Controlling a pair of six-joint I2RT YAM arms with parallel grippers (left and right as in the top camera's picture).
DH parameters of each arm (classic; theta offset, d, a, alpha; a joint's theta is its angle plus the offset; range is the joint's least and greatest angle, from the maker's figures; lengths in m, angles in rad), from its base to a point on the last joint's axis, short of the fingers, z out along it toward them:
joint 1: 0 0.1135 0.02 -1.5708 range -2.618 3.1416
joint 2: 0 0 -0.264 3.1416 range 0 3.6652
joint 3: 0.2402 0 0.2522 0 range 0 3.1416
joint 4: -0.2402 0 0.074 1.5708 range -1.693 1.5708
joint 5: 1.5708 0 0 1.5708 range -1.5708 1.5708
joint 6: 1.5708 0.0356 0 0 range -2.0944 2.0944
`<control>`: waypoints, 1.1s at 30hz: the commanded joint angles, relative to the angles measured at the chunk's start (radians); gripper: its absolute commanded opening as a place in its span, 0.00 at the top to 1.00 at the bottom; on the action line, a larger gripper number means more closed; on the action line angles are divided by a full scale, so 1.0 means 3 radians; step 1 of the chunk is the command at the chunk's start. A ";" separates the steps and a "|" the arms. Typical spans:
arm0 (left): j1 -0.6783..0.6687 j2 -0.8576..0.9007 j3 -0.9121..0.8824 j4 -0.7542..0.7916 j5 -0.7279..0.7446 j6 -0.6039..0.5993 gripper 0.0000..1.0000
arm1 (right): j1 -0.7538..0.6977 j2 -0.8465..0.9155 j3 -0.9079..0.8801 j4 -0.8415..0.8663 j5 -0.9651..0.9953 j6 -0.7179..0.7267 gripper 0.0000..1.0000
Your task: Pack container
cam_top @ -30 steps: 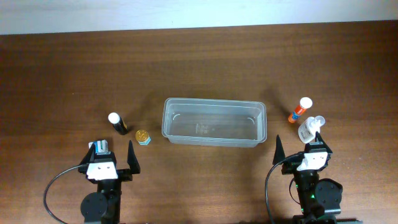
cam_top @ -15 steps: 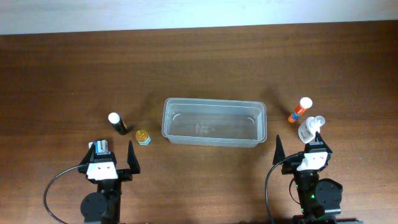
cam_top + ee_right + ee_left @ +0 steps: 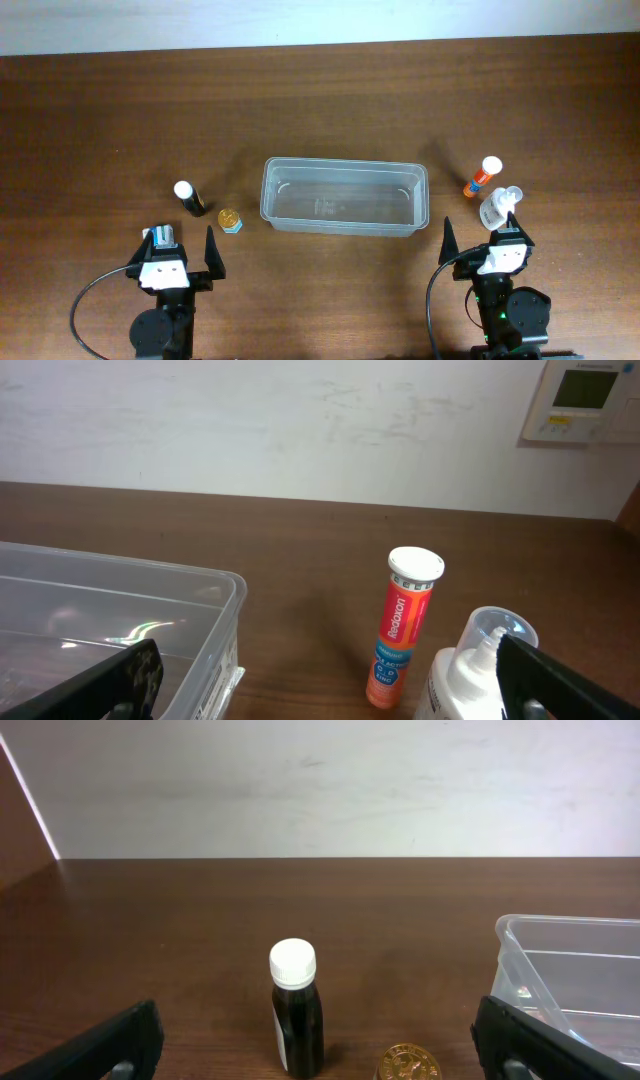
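Nothing has shifted since a second ago, and both arms sit parked. On the wooden table (image 3: 320, 100), the clear container (image 3: 343, 195) lies ahead, between the two grippers. The left gripper (image 3: 177, 250) has its jaws spread wide, and the right gripper (image 3: 487, 245) does too. Ahead of the right gripper stands an orange Redoxon tube (image 3: 403, 625), with a white bottle (image 3: 470, 670) just beside it. Ahead of the left gripper is a dark bottle (image 3: 297, 1010), with a gold-lidded jar (image 3: 407, 1063) near it.

Clear container (image 3: 343, 226), dark bottle (image 3: 296, 1025) with white cap, orange tube (image 3: 400, 635), gold-lidded jar (image 3: 230, 219), brown table (image 3: 100, 120)
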 commanded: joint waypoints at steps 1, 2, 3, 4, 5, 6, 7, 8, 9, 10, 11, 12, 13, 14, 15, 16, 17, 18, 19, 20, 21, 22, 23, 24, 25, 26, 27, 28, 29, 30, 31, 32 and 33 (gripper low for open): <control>-0.0009 -0.0029 -0.0005 -0.0018 0.0062 0.0029 0.01 | 0.0031 -0.0028 -0.0015 -0.0017 -0.0034 0.0013 0.02; -0.0009 -0.0029 -0.0005 -0.0018 0.0062 0.0029 0.00 | 0.0031 -0.0028 -0.0015 -0.0017 -0.0034 0.0013 0.02; -0.0009 -0.0029 -0.0005 -0.0018 0.0062 0.0029 0.01 | 0.0031 -0.0028 -0.0015 -0.0017 -0.0034 0.0013 0.02; -0.0009 -0.0029 -0.0005 -0.0018 0.0062 0.0029 0.00 | 0.0031 -0.0028 -0.0015 -0.0017 -0.0034 0.0013 0.02; -0.0009 -0.0029 -0.0005 -0.0018 0.0062 0.0029 0.00 | 0.0031 -0.0028 -0.0015 -0.0017 -0.0034 0.0013 0.02; -0.0009 -0.0029 -0.0005 -0.0018 0.0062 0.0029 0.00 | 0.0031 -0.0028 -0.0015 -0.0017 -0.0034 0.0013 0.02; -0.0009 -0.0029 -0.0005 -0.0018 0.0062 0.0029 0.00 | 0.0031 -0.0028 -0.0015 -0.0017 -0.0034 0.0013 0.02; -0.0009 -0.0029 -0.0005 -0.0018 0.0062 0.0029 0.00 | 0.0031 -0.0028 -0.0015 -0.0011 -0.0036 0.0014 0.02; -0.0009 -0.0029 -0.0005 -0.0018 0.0062 0.0029 0.00 | 0.0031 -0.0028 -0.0015 -0.0001 -0.0036 0.0014 0.02; -0.0009 -0.0029 -0.0005 -0.0015 0.0061 0.0029 0.00 | 0.0031 -0.0028 -0.0015 0.0001 -0.0036 0.0014 0.02; -0.0008 -0.0029 -0.0005 -0.0014 0.0060 0.0031 0.00 | 0.0031 -0.0028 -0.0015 -0.0003 -0.0036 0.0014 0.02; -0.0008 -0.0029 -0.0005 -0.0008 0.0033 0.0031 0.00 | 0.0031 -0.0028 -0.0015 -0.0010 -0.0034 0.0013 0.02; -0.0009 -0.0029 -0.0005 -0.0008 0.0011 0.0031 0.00 | 0.0031 -0.0028 -0.0015 -0.0017 -0.0033 0.0013 0.02; -0.0008 -0.0029 -0.0005 -0.0001 0.0011 0.0031 0.00 | 0.0031 -0.0028 -0.0015 -0.0017 -0.0033 0.0013 0.02; -0.0009 -0.0029 -0.0005 0.0028 0.0013 0.0029 0.00 | 0.0031 -0.0028 -0.0015 -0.0018 -0.0033 0.0013 0.02; -0.0009 -0.0029 -0.0005 0.0034 0.0014 0.0029 0.00 | 0.0031 -0.0028 -0.0015 -0.0018 -0.0036 0.0014 0.02; -0.0009 -0.0029 -0.0005 0.0017 0.0006 0.0031 0.00 | 0.0031 -0.0028 -0.0015 -0.0005 -0.0034 0.0015 0.02; -0.0008 -0.0029 -0.0005 -0.0009 -0.0003 0.0031 0.00 | 0.0031 -0.0028 -0.0015 -0.0006 -0.0036 0.0015 0.02; -0.0008 -0.0029 -0.0005 -0.0009 0.0009 0.0027 0.00 | 0.0031 -0.0028 -0.0015 -0.0009 -0.0037 0.0019 0.02; -0.0009 -0.0029 -0.0005 -0.0008 0.0061 0.0025 0.00 | 0.0031 -0.0028 -0.0015 -0.0009 -0.0036 0.0045 0.02; -0.0009 -0.0029 -0.0005 0.0017 0.0127 0.0025 0.00 | 0.0031 -0.0028 -0.0015 -0.0008 -0.0034 0.0071 0.02; -0.0008 -0.0029 -0.0005 0.0027 0.0150 0.0020 0.00 | 0.0031 -0.0028 -0.0011 -0.0006 -0.0034 0.0090 0.02; -0.0008 -0.0028 -0.0005 0.0017 0.0151 -0.0005 0.00 | 0.0031 -0.0028 -0.0003 -0.0006 -0.0034 0.0090 0.02; -0.0009 -0.0028 -0.0004 0.0019 0.0153 -0.0128 0.00 | 0.0031 -0.0028 0.0011 -0.0022 -0.0034 0.0090 0.02; -0.0008 -0.0028 -0.0004 0.0023 0.0153 -0.0262 0.00 | 0.0031 -0.0028 0.0028 -0.0033 -0.0036 0.0090 0.02; -0.0009 -0.0028 -0.0003 0.0023 0.0153 -0.0381 0.00 | 0.0031 -0.0025 0.0057 -0.0048 -0.0034 0.0090 0.02; -0.0009 -0.0028 0.0001 0.0019 0.0156 -0.0463 0.00 | 0.0031 -0.0022 0.0104 -0.0085 -0.0033 0.0090 0.02; -0.0009 -0.0025 0.0005 0.0023 0.0192 -0.0504 0.01 | 0.0031 -0.0017 0.0153 -0.0126 -0.0033 0.0090 0.02; -0.0009 -0.0025 0.0020 0.0020 0.0215 -0.0506 0.00 | 0.0031 -0.0006 0.0196 -0.0164 -0.0032 0.0090 0.02; -0.0009 -0.0022 0.0037 0.0019 0.0215 -0.0506 0.00 | 0.0031 0.0013 0.0244 -0.0219 -0.0031 0.0090 0.02; -0.0009 -0.0013 0.0061 0.0020 0.0215 -0.0506 0.00 | 0.0031 0.0042 0.0304 -0.0287 -0.0032 0.0090 0.01; -0.0009 -0.0001 0.0092 0.0020 0.0215 -0.0506 0.00 | 0.0031 0.0083 0.0370 -0.0365 -0.0032 0.0090 0.02; -0.0009 0.0015 0.0120 0.0020 0.0215 -0.0506 0.00 | 0.0031 0.0122 0.0429 -0.0431 -0.0032 0.0090 0.02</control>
